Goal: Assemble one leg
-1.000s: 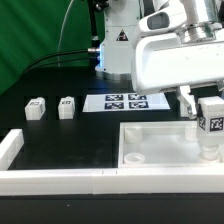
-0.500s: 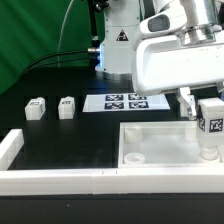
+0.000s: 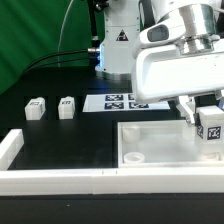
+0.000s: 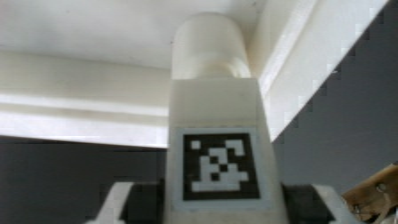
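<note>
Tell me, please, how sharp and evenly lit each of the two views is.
Exterior view: evenly lit and fairly sharp, though the white tray shows little contrast and the leg sits at the frame's edge. Wrist view: soft throughout, the leg filling the middle of the frame, its tag edges fuzzy.

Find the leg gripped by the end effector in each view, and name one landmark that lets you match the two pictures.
Exterior view: the leg stands upright at the exterior view's far right edge, over the right end of the tray.
Wrist view: the leg fills the middle of the picture, seen close up along its length.
Shared landmark: the black-and-white tag on the leg's face.
</note>
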`<state>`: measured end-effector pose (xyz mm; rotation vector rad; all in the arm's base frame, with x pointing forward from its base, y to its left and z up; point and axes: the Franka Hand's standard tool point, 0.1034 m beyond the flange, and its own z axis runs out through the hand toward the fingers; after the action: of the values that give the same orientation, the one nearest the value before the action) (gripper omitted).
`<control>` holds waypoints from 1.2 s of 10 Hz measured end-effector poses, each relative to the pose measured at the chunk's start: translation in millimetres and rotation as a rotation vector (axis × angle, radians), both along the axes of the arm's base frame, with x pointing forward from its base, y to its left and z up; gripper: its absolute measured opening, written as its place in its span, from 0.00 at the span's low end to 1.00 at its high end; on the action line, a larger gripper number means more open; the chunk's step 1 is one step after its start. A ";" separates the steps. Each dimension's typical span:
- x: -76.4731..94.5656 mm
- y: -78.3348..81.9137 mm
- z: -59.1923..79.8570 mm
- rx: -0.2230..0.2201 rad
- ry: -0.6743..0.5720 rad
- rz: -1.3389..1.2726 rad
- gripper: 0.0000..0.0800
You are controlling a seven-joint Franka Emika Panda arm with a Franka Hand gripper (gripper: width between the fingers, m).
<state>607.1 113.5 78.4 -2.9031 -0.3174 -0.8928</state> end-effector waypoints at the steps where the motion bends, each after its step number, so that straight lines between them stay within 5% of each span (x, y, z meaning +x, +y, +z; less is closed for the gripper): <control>1: 0.1 0.1 0.1 0.000 0.000 0.000 0.37; 3: -1.3 0.6 -2.3 0.000 0.010 0.002 0.64; 4: -1.4 0.6 -2.4 0.000 0.010 0.002 0.64; 5: -1.4 0.6 -2.5 0.000 0.010 0.002 0.77; 9: -1.4 -0.1 -2.4 -0.001 0.012 0.001 0.81; 12: 3.5 0.2 17.9 -0.004 0.021 0.008 0.81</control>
<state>610.6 113.7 96.2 -2.9112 -0.3290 -0.8607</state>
